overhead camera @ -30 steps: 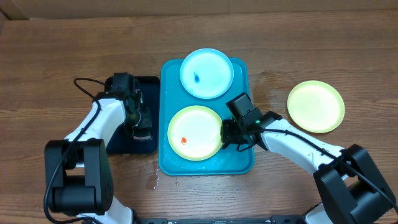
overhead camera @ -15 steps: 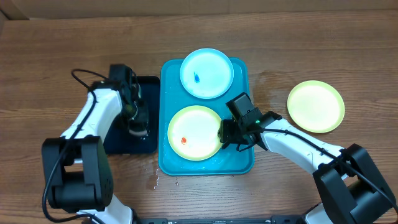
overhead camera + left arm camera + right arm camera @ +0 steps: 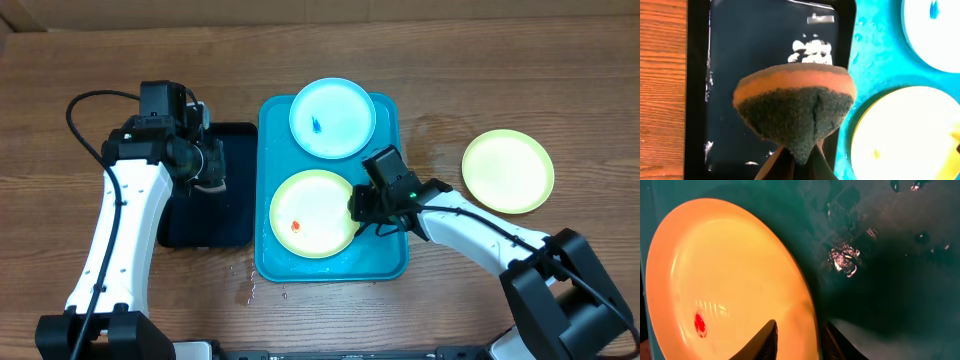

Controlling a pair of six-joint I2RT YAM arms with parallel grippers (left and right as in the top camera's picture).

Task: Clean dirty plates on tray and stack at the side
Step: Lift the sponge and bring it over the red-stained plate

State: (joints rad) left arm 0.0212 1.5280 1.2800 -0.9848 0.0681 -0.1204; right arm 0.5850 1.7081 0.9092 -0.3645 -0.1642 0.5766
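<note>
Two jobs: my left gripper [image 3: 795,161] clenches the sponge [image 3: 795,107] over the black tray [image 3: 755,40] for scrubbing. The right gripper [image 3: 800,330] straddles the rim of the lime plate [image 3: 312,205] on the turquoise tray [image 3: 385,262], probably to steady it; gripped or not, I cannot tell.

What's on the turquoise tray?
Two plates: a blue plate with a blue smear, and a green plate with an orange smear. Beneath them the tray is hidden.
</note>
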